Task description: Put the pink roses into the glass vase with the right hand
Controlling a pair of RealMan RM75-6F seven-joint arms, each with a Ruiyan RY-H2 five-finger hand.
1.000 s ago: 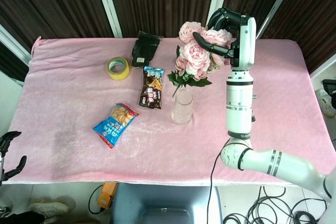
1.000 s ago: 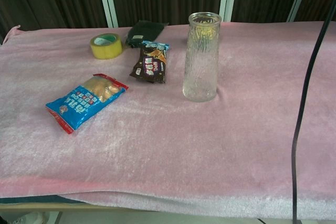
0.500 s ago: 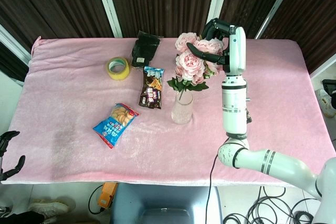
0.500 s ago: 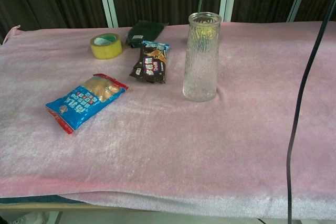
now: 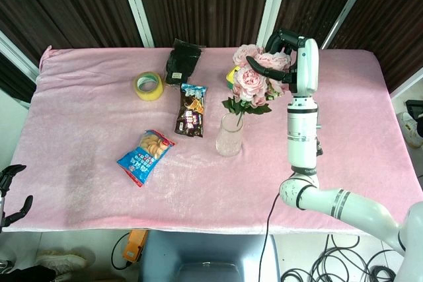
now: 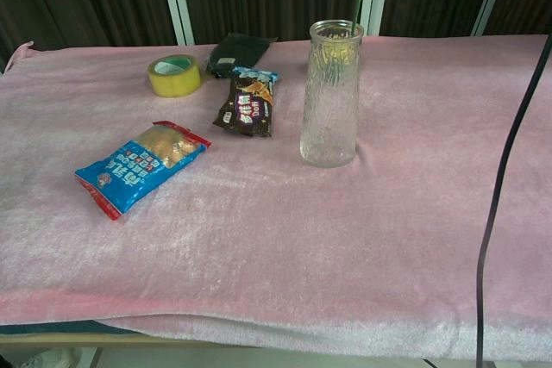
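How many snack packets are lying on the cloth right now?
3: a blue packet front left, a dark brown packet left of the glass vase, and a black packet at the back beside the tape roll. The roses may hide more.

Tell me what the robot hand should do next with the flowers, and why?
Probably lower the pink roses straight down. The right hand holds them above the glass vase, and in the head view the stems point at its mouth. In the chest view the vase looks empty, with only a bit of stem above its rim, so the flowers likely aren't in yet.
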